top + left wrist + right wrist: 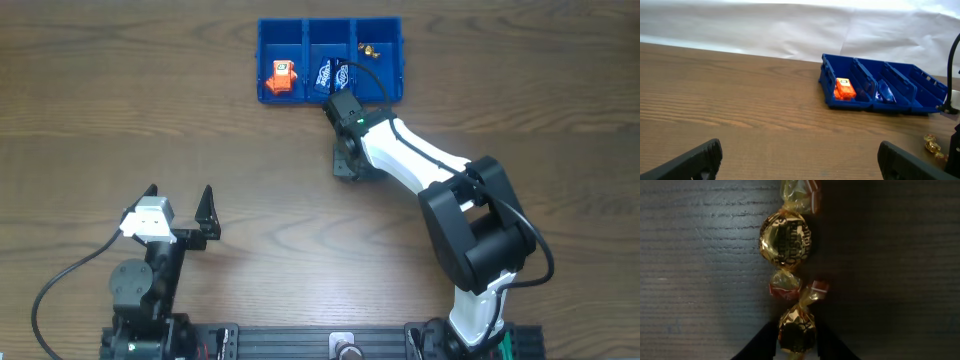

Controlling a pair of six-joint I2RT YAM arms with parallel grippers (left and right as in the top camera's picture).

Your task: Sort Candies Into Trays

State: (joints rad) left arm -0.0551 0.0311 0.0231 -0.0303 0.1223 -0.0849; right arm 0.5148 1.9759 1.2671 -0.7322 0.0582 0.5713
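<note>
On the table's near side of the tray: a gold candy pinched

From above, the blue tray (262, 60) holds an orange candy (282, 76), two blue candies (331, 73) and a gold piece (370, 48), one kind per compartment. The right gripper (346, 168) is down just before it. The left gripper (178, 190) stands well apart, spread wide. Its wrist camera shows those fingers (695, 160) parted over the table (740, 110). The right wrist camera shows the nearer gold candy (796, 327) pinched on the table, end to end with a second gold candy (786, 239).

Wide open wood ahead of the left gripper (180, 205), fingers spread, nothing between it and the blue tray (262, 62). It's tighter on the other side: the right arm (420, 160) slants across in front of the tray's near wall. The right gripper (797, 340) is pinched on a gold candy (797, 327), and a second gold candy (786, 239) crowds it, wrapper ends touching.
</note>
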